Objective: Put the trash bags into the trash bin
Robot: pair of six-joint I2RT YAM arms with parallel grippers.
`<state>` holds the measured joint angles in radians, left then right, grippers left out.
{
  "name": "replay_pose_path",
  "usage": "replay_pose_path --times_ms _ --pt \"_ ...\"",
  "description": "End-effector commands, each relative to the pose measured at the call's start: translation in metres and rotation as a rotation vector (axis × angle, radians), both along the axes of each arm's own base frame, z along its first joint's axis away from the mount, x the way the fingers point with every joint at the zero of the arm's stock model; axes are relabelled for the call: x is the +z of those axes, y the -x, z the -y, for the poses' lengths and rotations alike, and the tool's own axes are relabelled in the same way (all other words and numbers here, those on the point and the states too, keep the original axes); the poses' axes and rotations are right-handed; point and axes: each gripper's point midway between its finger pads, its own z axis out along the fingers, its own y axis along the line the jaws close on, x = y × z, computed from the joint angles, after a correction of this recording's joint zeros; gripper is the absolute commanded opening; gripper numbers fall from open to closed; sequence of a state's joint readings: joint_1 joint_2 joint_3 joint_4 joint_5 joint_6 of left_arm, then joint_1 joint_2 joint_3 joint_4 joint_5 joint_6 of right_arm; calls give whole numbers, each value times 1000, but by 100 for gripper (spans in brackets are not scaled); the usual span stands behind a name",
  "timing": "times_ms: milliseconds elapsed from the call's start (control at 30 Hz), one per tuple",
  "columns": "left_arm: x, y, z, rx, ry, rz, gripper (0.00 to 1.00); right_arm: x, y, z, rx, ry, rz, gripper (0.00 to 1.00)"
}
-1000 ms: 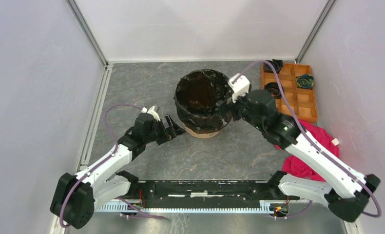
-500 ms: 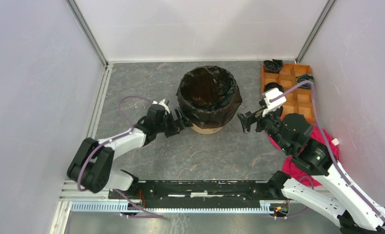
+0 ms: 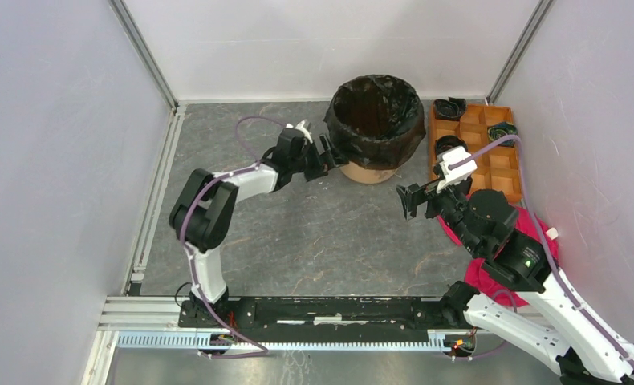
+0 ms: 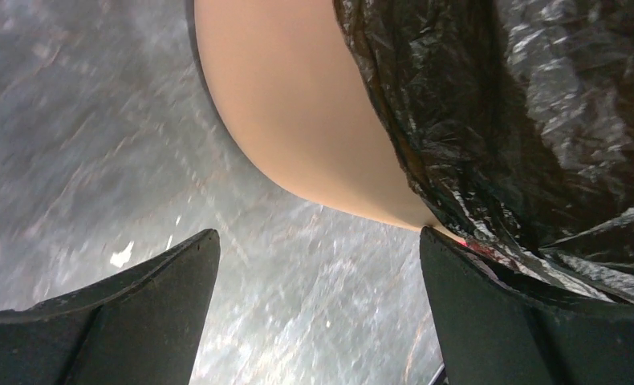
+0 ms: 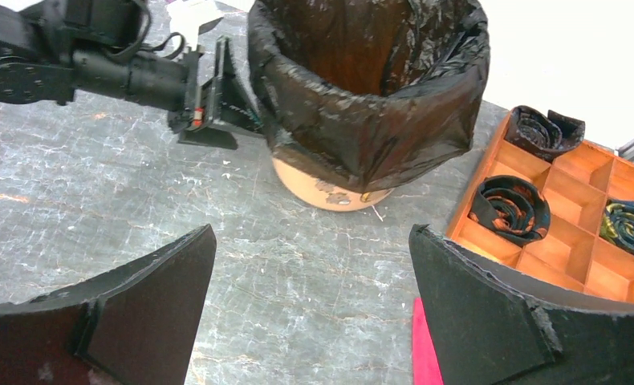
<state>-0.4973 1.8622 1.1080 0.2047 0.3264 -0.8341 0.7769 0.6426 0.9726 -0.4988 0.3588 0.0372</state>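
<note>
The orange trash bin (image 3: 367, 172) stands upright at the back of the table, just left of the tray. The black trash bag (image 3: 375, 112) lines it, with its edge folded down over the rim and most of the outer wall. My left gripper (image 3: 328, 152) is open and low against the bin's left side. In the left wrist view one finger (image 4: 490, 321) touches the bag (image 4: 522, 104) near the bare bin wall (image 4: 298, 104). My right gripper (image 3: 410, 200) is open and empty, above the table in front of the bin (image 5: 314, 188) and bag (image 5: 362, 104).
An orange-brown compartment tray (image 3: 490, 152) with small coiled black rolls (image 3: 450, 105) sits at the back right, close to the bin. A pink-red cloth (image 3: 530, 233) lies under the right arm. White walls close the back and both sides.
The lined bin has slid from the table's middle to the back right, with my left gripper following against it. My right gripper came off the bin's rim and drew back towards me.
</note>
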Motion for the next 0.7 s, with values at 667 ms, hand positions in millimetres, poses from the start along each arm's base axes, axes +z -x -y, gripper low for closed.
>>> replay_pose_path --times_ms 667 --pt "89 42 -39 67 7 164 100 12 -1 12 -64 -51 41 98"
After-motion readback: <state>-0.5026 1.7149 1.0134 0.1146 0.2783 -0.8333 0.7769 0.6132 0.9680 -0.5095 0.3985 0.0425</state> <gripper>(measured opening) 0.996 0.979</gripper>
